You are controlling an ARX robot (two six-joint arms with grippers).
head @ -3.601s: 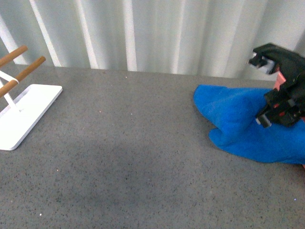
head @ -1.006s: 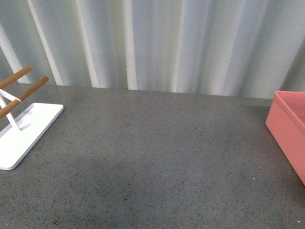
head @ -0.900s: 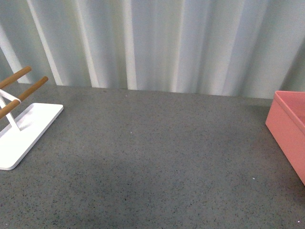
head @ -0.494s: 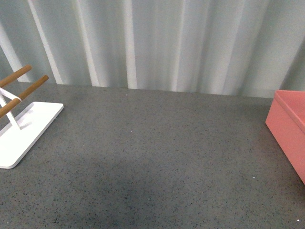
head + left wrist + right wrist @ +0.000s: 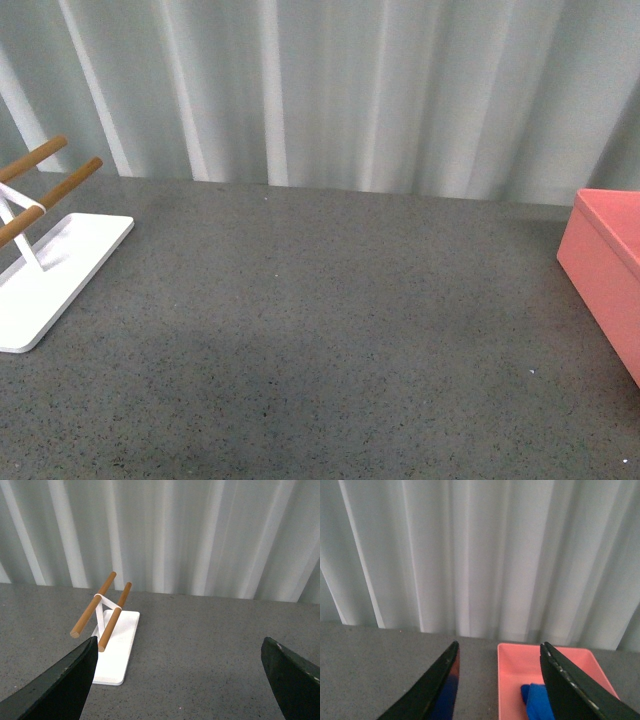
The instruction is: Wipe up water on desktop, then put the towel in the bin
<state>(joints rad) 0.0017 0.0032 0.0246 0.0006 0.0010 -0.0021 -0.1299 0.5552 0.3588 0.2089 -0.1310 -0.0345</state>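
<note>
No part of the robot is seen in the front view. In the left wrist view the left hand (image 5: 182, 680) is shown only as two dark, nearly black fingers (image 5: 57, 682), wedge-shaped and matte (their flat faces look plain, with no markings to be made out). In the right wrist view the right hand (image 5: 500, 690) is shown as two black, blade-like fingers (image 5: 432, 692), glossier, with pale speckled glints along one edge. A blue reflection is carried on the other's inner face.
</note>
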